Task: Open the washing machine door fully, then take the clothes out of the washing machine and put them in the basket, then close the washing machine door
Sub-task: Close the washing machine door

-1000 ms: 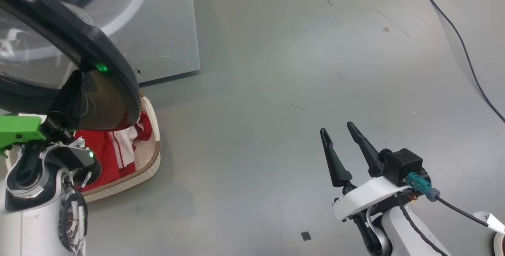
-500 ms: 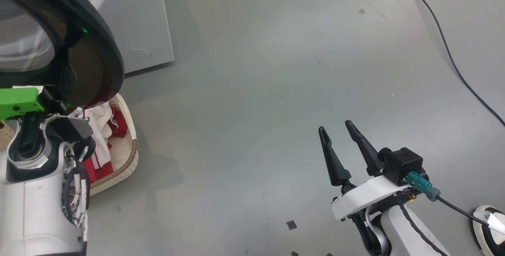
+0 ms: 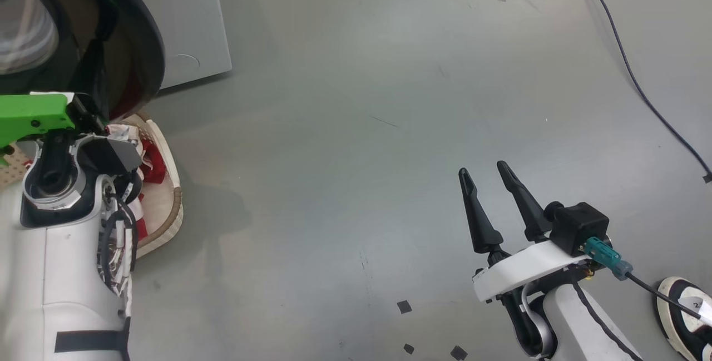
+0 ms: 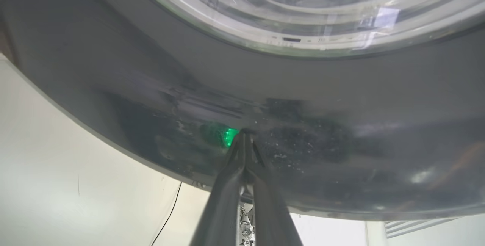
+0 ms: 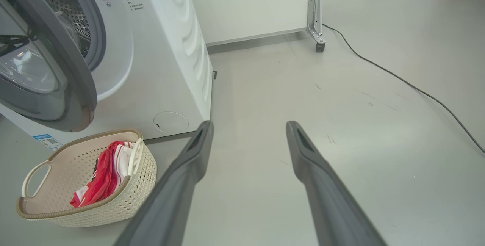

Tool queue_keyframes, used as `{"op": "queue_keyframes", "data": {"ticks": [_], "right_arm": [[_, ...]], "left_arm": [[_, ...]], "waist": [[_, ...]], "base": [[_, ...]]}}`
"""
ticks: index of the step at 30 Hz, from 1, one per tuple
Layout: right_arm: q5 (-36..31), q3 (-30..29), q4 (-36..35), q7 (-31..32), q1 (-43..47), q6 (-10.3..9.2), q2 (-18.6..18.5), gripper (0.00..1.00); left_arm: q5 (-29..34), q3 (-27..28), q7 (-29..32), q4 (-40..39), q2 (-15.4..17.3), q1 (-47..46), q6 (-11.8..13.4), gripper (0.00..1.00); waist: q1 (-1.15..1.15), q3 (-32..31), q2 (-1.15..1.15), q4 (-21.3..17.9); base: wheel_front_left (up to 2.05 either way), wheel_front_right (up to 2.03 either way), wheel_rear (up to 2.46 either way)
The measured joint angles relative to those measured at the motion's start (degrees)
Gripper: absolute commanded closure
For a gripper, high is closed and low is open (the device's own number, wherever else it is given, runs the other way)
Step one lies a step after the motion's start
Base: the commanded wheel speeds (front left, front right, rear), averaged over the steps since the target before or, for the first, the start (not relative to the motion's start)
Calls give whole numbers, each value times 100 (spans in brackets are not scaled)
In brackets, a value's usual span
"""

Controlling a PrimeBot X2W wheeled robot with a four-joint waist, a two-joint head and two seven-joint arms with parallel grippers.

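The washing machine door (image 3: 142, 33), black-rimmed with a glass bowl, stands partly open at the top left of the head view. In the left wrist view my left gripper (image 4: 244, 134) is shut on nothing, its tips touching the glossy black rim of the door (image 4: 341, 98). The white washing machine (image 5: 163, 49) shows its steel drum behind the door (image 5: 64, 75). In front of the washer sits the cream basket (image 5: 144, 177) with the red and white clothes (image 5: 108, 170) inside. The basket (image 3: 169, 205) and clothes (image 3: 153, 166) lie partly behind my left arm. My right gripper (image 3: 481, 169) hangs open over bare floor (image 5: 249, 124).
A dark cable (image 3: 639, 83) runs along the floor at the right. A person's shoe (image 3: 684, 316) is at the lower right corner. Small black tape squares (image 3: 404, 306) mark the floor. A wheeled metal frame leg (image 5: 316, 14) stands by the far wall.
The camera has turned, shifting the picture left. The door has swung nearer the washer front with my left arm against it. The right gripper stays open.
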Motion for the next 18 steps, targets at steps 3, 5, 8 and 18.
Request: {"op": "queue_keyframes", "data": {"ticks": [3, 5, 8, 18], "right_arm": [[0, -52, -15, 0, -7, 0, 4, 0], [-2, -127, -34, 0, -15, 0, 7, 0], [-10, -192, -37, -1, -16, 0, 5, 0], [-87, -435, -37, -42, -18, 0, -89, 0]], "left_arm": [[-1, -35, 1, 115, -7, 1, -26, 100], [14, -163, 30, 238, -4, 10, -131, 100], [151, -337, 98, 312, -7, 59, -235, 100], [1448, -1772, 590, 478, 225, 852, -901, 100]], "waist": [[0, -21, 0, 73], [0, -70, 0, 161], [0, -117, 0, 232], [0, -471, 0, 754]], "base": [[0, 0, 0], [0, 0, 0], [0, 0, 0], [0, 0, 0]]}}
